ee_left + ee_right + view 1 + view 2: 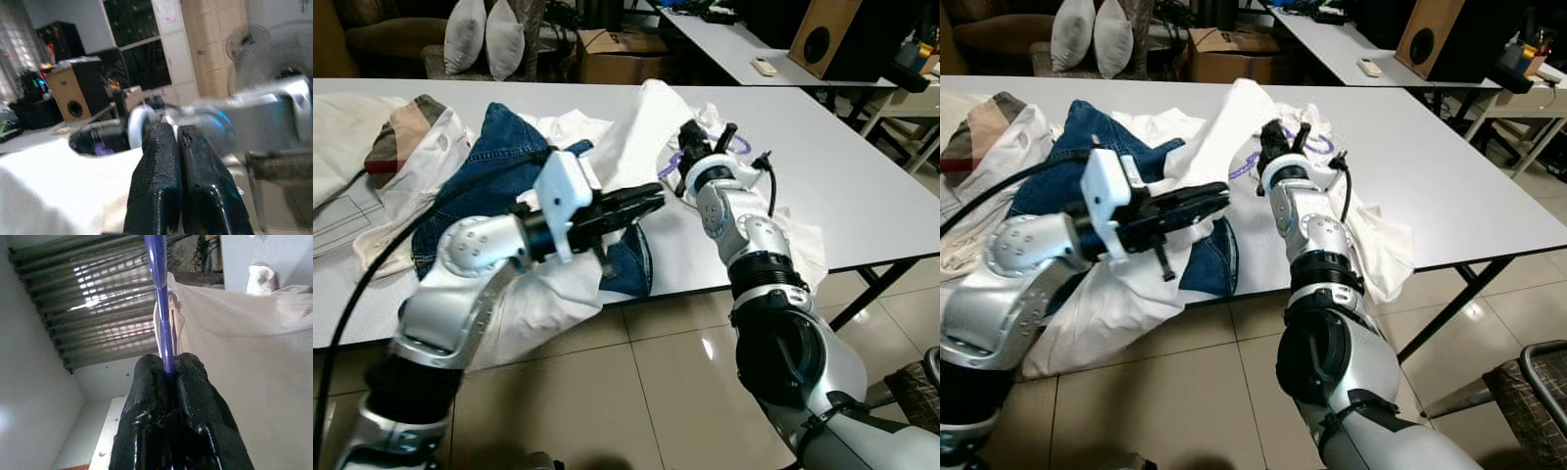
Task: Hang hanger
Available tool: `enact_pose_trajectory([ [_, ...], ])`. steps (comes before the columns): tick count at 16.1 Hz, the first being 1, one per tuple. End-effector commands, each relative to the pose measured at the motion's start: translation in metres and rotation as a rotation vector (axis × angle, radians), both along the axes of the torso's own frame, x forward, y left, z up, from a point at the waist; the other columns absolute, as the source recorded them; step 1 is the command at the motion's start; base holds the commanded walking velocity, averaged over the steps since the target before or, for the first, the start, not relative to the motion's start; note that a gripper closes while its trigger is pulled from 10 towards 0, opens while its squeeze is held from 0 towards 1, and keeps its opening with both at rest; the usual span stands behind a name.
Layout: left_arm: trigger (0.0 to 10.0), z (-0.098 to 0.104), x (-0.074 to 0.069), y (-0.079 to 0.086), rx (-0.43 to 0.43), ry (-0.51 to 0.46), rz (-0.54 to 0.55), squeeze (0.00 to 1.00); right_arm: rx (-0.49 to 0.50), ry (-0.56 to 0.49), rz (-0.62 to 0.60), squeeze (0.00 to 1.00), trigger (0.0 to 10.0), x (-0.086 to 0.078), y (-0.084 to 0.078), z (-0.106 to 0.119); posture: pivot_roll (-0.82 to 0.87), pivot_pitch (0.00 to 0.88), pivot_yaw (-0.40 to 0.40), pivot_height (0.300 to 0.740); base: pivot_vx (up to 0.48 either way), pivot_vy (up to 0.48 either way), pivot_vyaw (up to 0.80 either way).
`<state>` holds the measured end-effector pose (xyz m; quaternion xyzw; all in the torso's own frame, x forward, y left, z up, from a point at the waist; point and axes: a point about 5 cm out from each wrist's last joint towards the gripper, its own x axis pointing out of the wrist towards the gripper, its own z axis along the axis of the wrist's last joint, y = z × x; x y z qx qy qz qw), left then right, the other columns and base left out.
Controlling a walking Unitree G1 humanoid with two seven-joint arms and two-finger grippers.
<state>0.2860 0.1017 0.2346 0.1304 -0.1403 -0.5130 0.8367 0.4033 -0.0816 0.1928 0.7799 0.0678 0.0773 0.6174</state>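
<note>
Clothing covers the white bench (862, 186). At frame centre, the right end effector (690, 162) is clamped on a purple hanger (161, 293) inside a white garment (641, 127). The left end effector (641, 204), fingers together, hovers beside it. Lifting slowly should keep fabric from slipping off.

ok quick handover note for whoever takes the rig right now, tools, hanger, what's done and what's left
Right tool: shut on the purple hanger, raised over the white table with a white garment draped against the hanger.
Left tool: fingers shut with nothing between them, held over the pile near the blue jeans.
Other clothes, including a plaid piece, lie spread on the table's left part.
Done: hanger gripped and lifted off the table.
Left: whether the garment is properly on the hanger cannot be told, so check that, then find a rail or hook and hang the hanger.
</note>
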Motion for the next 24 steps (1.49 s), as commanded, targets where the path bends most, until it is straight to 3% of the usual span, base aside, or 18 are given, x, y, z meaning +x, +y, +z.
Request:
enact_pose_trajectory([
  [1, 0.0, 0.013, 0.001, -0.013, -0.025, -0.063, -0.021, 0.0, -0.02, -0.002, 0.042, 0.0, 10.0, -0.002, 0.019, 0.005, 0.08, 0.0, -0.117, 0.74, 0.0, 0.0, 0.0],
  [5, 0.0, 0.019, 0.005, -0.024, -0.07, -0.079, -0.009, 0.0, -0.089, 0.023, 0.122, 0.0, 10.0, -0.009, 0.043, -0.003, 0.08, 0.0, -0.11, 0.74, 0.0, 0.0, 0.0],
  [9, 0.0, 0.019, 0.013, -0.039, -0.152, 0.001, 0.01, 0.0, -0.191, 0.061, 0.195, 0.0, 10.0, -0.018, 0.066, -0.014, 0.07, 0.0, -0.092, 0.74, 0.0, 0.0, 0.0],
  [13, 0.0, 0.015, 0.024, -0.044, -0.185, 0.038, 0.109, 0.0, -0.174, 0.054, 0.218, 0.0, 10.0, -0.022, 0.078, -0.008, 0.05, 0.0, -0.078, 0.74, 0.0, 0.0, 0.0],
  [15, 0.0, 0.02, 0.031, -0.045, -0.243, 0.031, 0.18, 0.0, -0.225, 0.02, 0.272, 0.0, 10.0, -0.028, 0.089, -0.006, 0.05, 0.0, -0.076, 0.74, 0.0, 0.0, 0.0],
  [16, 0.0, 0.028, 0.035, -0.043, -0.316, 0.027, 0.224, 0.0, -0.283, 0.011, 0.307, 0.0, 10.0, -0.032, 0.095, -0.011, 0.04, 0.0, -0.067, 0.74, 0.0, 0.0, 0.0],
  [18, 0.0, 0.041, 0.042, -0.038, -0.444, 0.051, 0.273, 0.0, -0.329, 0.069, 0.313, 0.0, 10.0, -0.035, 0.092, -0.027, 0.04, 0.0, -0.06, 0.74, 0.0, 0.0, 0.0],
  [21, 0.0, 0.047, 0.046, -0.032, -0.522, 0.071, 0.32, 0.0, -0.353, 0.065, 0.325, 0.0, 10.0, -0.036, 0.088, -0.03, 0.03, 0.0, -0.054, 0.74, 0.0, 0.0, 0.0],
  [22, 0.0, 0.048, 0.051, -0.025, -0.521, 0.064, 0.374, 0.0, -0.356, 0.044, 0.342, 0.0, 10.0, -0.037, 0.087, -0.028, 0.03, 0.0, -0.056, 0.74, 0.0, 0.0, 0.0],
  [23, 0.0, 0.04, 0.056, -0.018, -0.427, 0.038, 0.435, 0.0, -0.337, 0.021, 0.355, 0.0, 10.0, -0.038, 0.084, -0.026, 0.03, 0.0, -0.058, 0.74, 0.0, 0.0, 0.0],
  [24, 0.0, 0.029, 0.059, -0.013, -0.37, 0.072, 0.462, 0.0, -0.321, -0.011, 0.371, 0.0, 10.0, -0.039, 0.082, -0.022, 0.03, 0.0, -0.058, 0.74, 0.0, 0.0, 0.0],
])
